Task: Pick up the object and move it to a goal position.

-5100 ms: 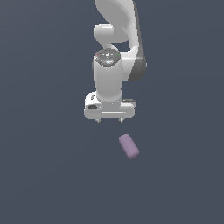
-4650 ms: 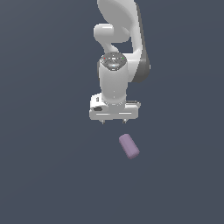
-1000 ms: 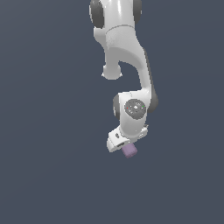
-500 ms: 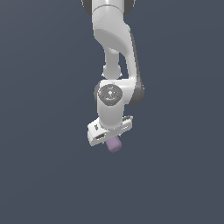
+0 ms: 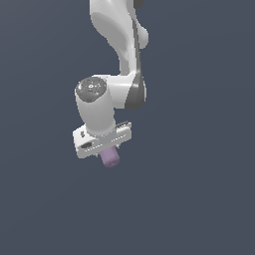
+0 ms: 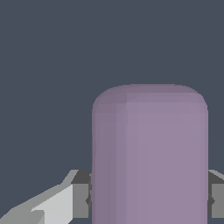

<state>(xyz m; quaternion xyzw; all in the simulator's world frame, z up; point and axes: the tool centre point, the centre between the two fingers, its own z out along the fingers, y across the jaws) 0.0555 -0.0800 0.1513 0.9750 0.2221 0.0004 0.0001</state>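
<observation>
The lavender cylinder [image 5: 110, 157] pokes out below my white gripper [image 5: 103, 147] in the exterior view; only its rounded lower end shows, the rest is hidden by the hand. In the wrist view the cylinder [image 6: 149, 157] fills the gap between my two grey fingers [image 6: 80, 194], which press on both of its sides. The gripper is shut on it and holds it off the floor.
Only the flat dark grey-blue floor [image 5: 199, 199] shows around the arm. No goal marker or other object shows in either view.
The arm has carried the cylinder toward the exterior view's left over the last second, with the hand turning. Five seconds ago the cylinder lay on the floor below the open gripper.
</observation>
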